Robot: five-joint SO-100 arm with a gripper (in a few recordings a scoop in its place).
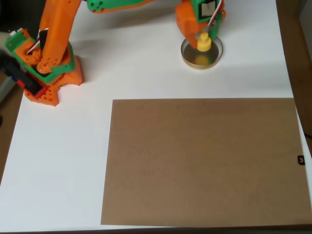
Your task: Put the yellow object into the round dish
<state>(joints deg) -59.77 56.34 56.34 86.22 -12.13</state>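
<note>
So, starting at the bottom edge of the overhead view: a big brown cardboard sheet (pixel 202 161) lies flat on the white table (pixel 58 165) and takes up most of the lower right. Nothing sits on it.

Further up on the left is the arm's base (pixel 48 73), orange with green bits, bolted together and sitting on the white surface. From there the orange upper arm goes up out of the picture, and a green and orange link runs across the top edge toward the right.

Up at the top right the arm comes down over the round dish (pixel 202 52). The gripper (pixel 204 35) hangs right above the dish's far side, pointing roughly straight down. The yellow object (pixel 204 43) stands upright, knob on top, directly at the fingertips and over the far part of the dish's dark inside. The fingers are clamped on it. Can't say if the yellow piece rests on the dish floor or hangs just over it. The dish itself is well apart from the cardboard, on bare white table.
</note>
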